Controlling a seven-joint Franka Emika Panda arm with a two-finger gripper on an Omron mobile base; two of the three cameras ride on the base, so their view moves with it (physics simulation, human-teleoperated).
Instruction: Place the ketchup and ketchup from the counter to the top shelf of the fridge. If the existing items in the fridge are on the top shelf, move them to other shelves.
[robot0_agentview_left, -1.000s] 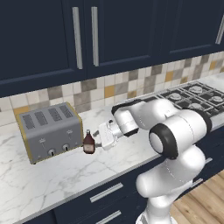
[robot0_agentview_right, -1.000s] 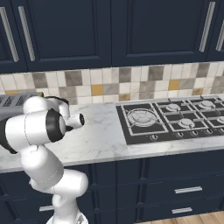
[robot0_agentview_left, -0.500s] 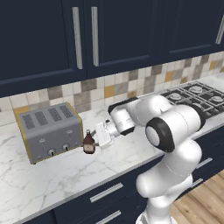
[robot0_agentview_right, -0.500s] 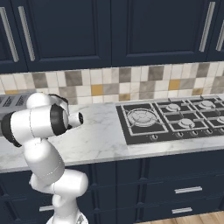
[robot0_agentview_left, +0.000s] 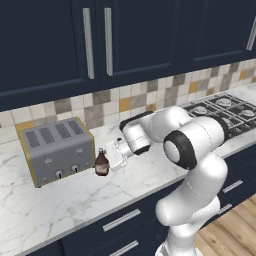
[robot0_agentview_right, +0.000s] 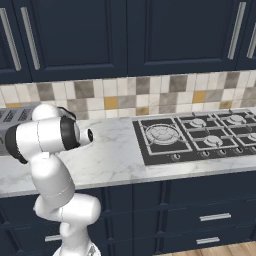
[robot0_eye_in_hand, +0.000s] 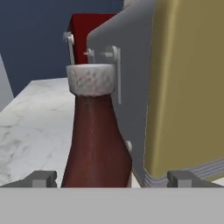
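Hand spread wide around maroon ketchup, beside toaster, toward surface's front edge.

1. From behind the arm on its left we look forward and down over the white-grey marbled counter, at middling range, facing the chequered tile backsplash and navy-blue upper cabinets.
2. From behind on the right we look down at the same counter, backsplash and black gas hob, which both base views share.
3. Along the hand we look very close at a dark maroon squat bottle with a pale cap, just beside the grey-and-gold boxy toaster; our left view takes in both, the bottle and the toaster.
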